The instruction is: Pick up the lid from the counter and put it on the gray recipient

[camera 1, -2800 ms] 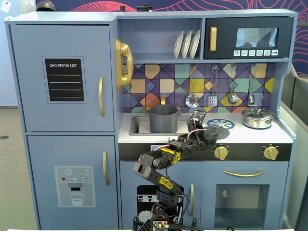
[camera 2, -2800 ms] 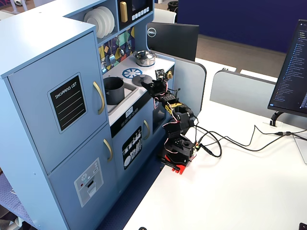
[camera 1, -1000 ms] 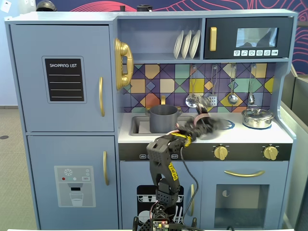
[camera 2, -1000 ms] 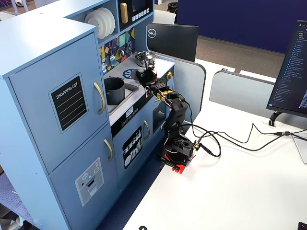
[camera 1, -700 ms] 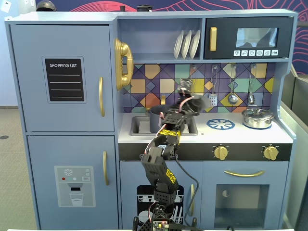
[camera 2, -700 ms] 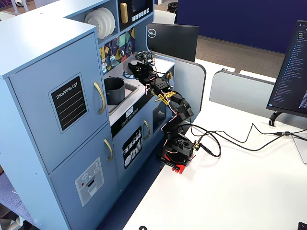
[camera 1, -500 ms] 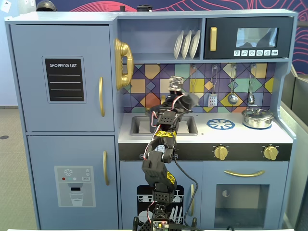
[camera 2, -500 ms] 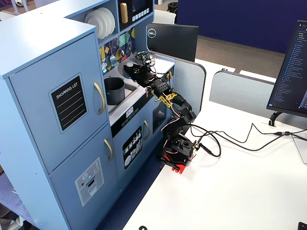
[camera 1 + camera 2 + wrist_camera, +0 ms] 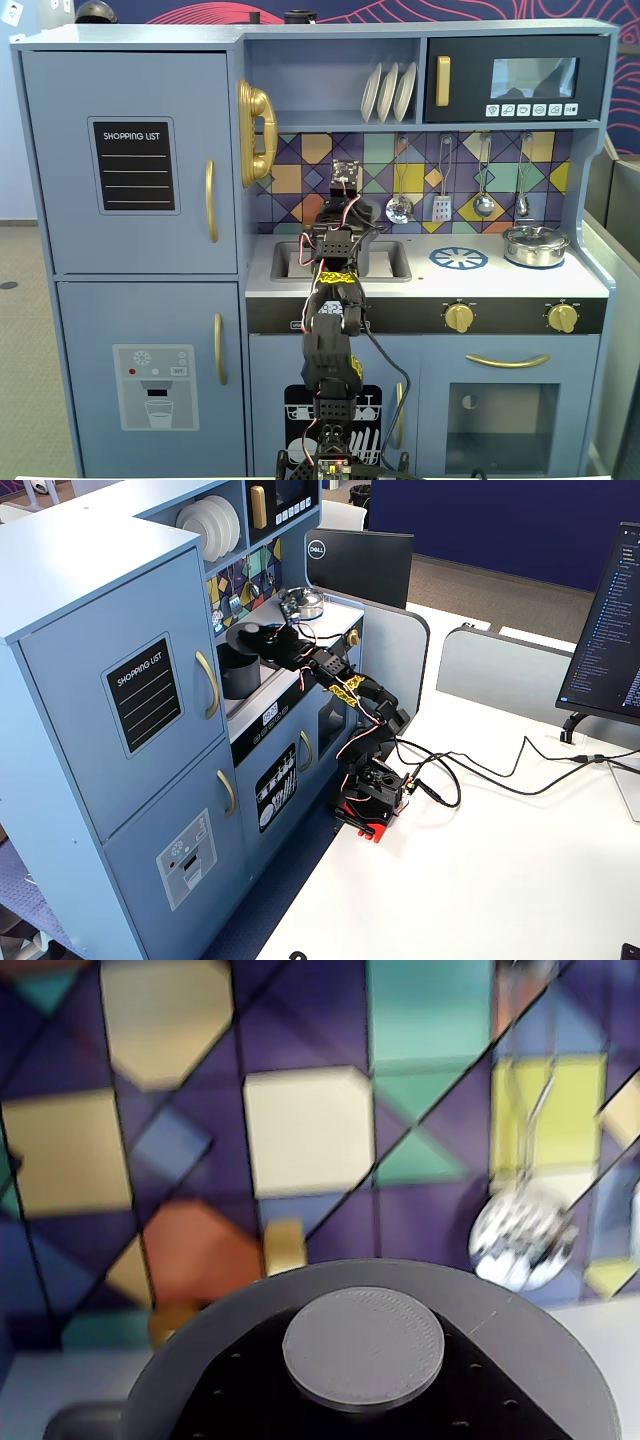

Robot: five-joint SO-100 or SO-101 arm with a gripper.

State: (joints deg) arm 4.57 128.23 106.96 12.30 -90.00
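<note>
My gripper (image 9: 268, 640) is shut on the small central knob (image 9: 362, 1348) of the dark-gray lid (image 9: 243, 637) and holds it flat in the air. In the wrist view the black jaws sit on either side of the knob, and the lid's disc (image 9: 560, 1355) fills the bottom of the frame. The gray pot (image 9: 237, 675) stands in the sink area just below the lid, with a gap between them. In the fixed front view the arm (image 9: 335, 300) hides both the lid and the pot.
A shiny silver pot (image 9: 535, 245) with its own lid stands on the counter's right end. Utensils (image 9: 484, 200) hang on the tiled back wall, and a silver ladle (image 9: 515, 1240) hangs close ahead in the wrist view. A shelf with plates (image 9: 388, 92) is overhead.
</note>
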